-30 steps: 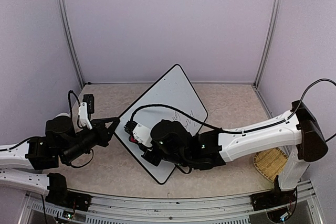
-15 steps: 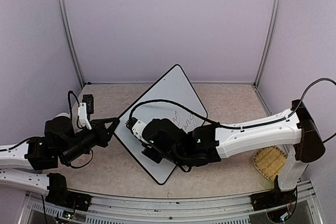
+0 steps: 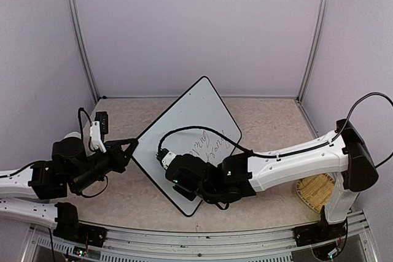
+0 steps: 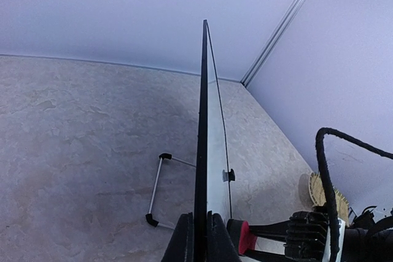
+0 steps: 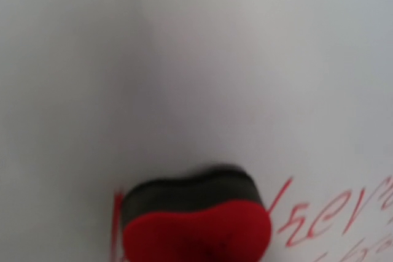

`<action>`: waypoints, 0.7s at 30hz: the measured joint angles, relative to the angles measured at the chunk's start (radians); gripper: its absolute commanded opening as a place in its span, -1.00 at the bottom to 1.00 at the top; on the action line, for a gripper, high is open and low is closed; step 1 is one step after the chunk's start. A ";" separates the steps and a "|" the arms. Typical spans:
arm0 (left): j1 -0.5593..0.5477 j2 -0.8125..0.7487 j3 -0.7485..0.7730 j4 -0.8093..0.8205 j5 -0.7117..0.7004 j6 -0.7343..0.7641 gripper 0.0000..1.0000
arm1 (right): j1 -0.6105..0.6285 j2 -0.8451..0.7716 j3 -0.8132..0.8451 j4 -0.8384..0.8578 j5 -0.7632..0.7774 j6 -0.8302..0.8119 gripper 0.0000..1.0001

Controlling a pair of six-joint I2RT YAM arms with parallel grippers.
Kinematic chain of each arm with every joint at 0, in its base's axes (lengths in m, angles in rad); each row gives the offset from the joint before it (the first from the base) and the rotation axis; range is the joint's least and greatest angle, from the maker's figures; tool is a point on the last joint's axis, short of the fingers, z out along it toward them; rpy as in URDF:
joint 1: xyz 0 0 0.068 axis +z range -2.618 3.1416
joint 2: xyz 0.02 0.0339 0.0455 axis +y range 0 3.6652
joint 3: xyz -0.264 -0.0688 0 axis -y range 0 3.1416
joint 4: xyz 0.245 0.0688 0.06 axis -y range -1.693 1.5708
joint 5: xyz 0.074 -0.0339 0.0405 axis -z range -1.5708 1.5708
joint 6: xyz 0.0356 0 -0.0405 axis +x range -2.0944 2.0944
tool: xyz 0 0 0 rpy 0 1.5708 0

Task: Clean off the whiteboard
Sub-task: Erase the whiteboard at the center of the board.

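One claw [image 4: 200, 240] pinching whiteboard [image 4: 201, 133], other [image 3: 183, 188] gripping eraser [image 5: 195, 222]

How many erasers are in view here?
1: a red-and-black eraser held by the right gripper against the whiteboard, beside red writing. The right arm may hide others.

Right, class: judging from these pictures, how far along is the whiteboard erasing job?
Partly done at most. The left gripper clamps the whiteboard by its edge, holding it upright. The right gripper presses a red eraser against the board; the surface above the eraser is blank. Red handwriting beside the eraser is left to wipe.
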 measured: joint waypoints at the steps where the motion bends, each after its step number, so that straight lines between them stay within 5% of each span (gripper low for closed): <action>1: 0.000 -0.001 -0.002 0.000 0.000 0.000 -1.00 | 0.003 0.001 -0.006 -0.005 0.001 0.008 -0.62; 21: 0.000 -0.003 -0.003 -0.006 -0.006 0.000 -1.00 | 0.032 0.006 -0.058 -0.019 0.010 0.083 -0.62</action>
